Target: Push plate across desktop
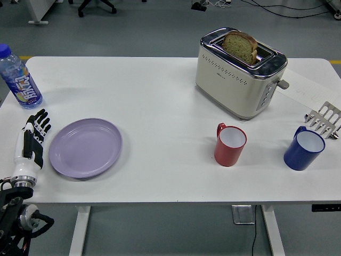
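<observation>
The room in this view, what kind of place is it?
Probably a lab or office set up for robot trials, not a home kitchen: a white height-adjustable table on grey floor, office chair wheels and loose cables behind, with a toaster staged as a prop.

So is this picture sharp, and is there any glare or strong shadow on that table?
Head view: sharp throughout and evenly lit. The white table shows only soft, faint shadows beside the red mug, blue mug and toaster. Slight glare on the toaster's chrome top; a mild sheen on the purple plate. The left hand beside it is crisp, not blurred.
</observation>
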### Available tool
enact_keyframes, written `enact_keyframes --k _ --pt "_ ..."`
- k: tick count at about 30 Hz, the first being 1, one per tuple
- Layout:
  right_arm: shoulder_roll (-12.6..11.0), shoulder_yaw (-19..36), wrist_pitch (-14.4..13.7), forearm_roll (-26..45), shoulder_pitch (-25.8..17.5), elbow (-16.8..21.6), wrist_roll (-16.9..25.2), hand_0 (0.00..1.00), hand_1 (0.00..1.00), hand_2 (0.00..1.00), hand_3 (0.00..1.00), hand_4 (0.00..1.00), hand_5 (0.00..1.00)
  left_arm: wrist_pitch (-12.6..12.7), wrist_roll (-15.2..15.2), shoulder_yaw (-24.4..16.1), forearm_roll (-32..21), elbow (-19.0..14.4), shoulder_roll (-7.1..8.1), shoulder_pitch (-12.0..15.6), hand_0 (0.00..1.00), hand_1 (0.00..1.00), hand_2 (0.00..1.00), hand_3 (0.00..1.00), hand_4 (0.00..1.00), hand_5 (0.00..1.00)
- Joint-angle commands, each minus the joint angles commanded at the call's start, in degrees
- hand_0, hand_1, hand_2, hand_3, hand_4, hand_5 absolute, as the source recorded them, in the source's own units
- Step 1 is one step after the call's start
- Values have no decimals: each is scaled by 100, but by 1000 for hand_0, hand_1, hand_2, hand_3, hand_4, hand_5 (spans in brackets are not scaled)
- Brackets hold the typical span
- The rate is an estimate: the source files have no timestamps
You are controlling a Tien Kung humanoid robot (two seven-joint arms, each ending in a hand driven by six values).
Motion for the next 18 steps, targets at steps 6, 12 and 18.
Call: enact_keyframes --k 6,12,18 --pt "1 15 0 -13 -20 0 -9 608 545 637 632 136 369 41 -77 37 5 36 0 -6 884 904 890 831 515 998" --pt "2 14 -3 -5 -39 0 -17 608 545 637 631 135 370 134 -190 94 -95 128 0 -30 881 903 891 830 514 998" --pt "2 21 -1 -24 -60 0 -28 608 545 637 631 134 370 130 -220 214 -164 152 0 -34 875 896 888 828 513 998"
